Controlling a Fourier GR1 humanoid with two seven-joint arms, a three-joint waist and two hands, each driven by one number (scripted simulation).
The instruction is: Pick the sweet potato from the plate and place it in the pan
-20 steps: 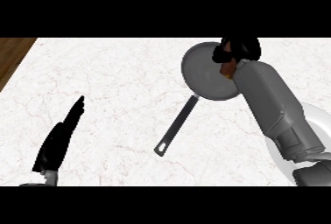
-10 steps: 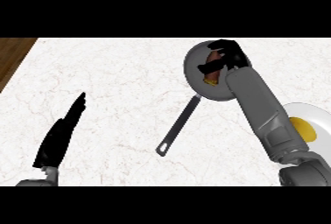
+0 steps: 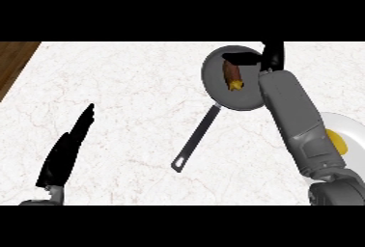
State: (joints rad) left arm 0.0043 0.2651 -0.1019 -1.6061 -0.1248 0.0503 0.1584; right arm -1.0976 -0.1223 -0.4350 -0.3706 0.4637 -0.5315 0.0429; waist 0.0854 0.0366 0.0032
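The sweet potato (image 3: pixel 232 77), brown with a yellow cut end, lies inside the grey pan (image 3: pixel 217 91) at the upper right. My right hand (image 3: pixel 272 54) hovers over the pan's far right rim. Its fingers (image 3: pixel 242 58) reach out just above the potato's far end and do not curl round it. The grey right forearm runs down the right side and covers part of the white plate (image 3: pixel 348 129). A yellow item (image 3: pixel 336 143) remains on that plate. My left hand (image 3: pixel 65 150) rests open at the lower left, fingers straight and pointing up.
The pan's long handle (image 3: pixel 195 141) slants down-left toward the counter's middle. A strip of brown wood (image 3: pixel 13 60) shows at the counter's upper left edge. White marble counter lies between the two arms.
My right hand has let go of the sweet potato and drawn off to the right, so the potato now shows lying in the pan. The left hand has not moved.
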